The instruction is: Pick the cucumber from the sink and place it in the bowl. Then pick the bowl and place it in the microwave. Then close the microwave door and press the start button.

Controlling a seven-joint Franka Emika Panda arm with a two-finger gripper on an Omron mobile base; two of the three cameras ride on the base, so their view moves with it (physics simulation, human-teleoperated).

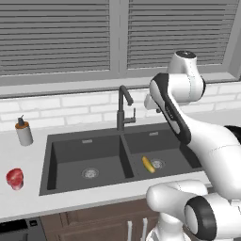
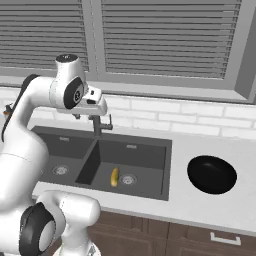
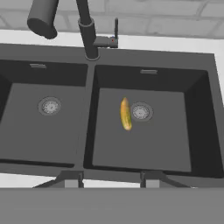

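A small yellowish-green cucumber (image 1: 148, 164) (image 2: 115, 176) (image 3: 126, 113) lies in the right basin of the dark grey sink (image 1: 80, 150) (image 2: 145, 157) (image 3: 144, 148), just left of the steel drain. On the counter to the right of the sink rests the black bowl (image 2: 212, 174), which has nothing in it. My gripper (image 3: 110, 178) hangs high over the sink's front edge, looking down at the cucumber. Its fingers (image 3: 70, 179) stand apart and open with nothing between them. The microwave and its door are out of view.
A dark curved faucet (image 1: 123, 106) (image 3: 87, 35) rises behind the divider between the basins, close to my hand (image 2: 92, 107). A soap dispenser (image 1: 23, 132) and a red round object (image 1: 15, 179) sit on the counter left of the sink. A tiled wall and window blinds stand behind.
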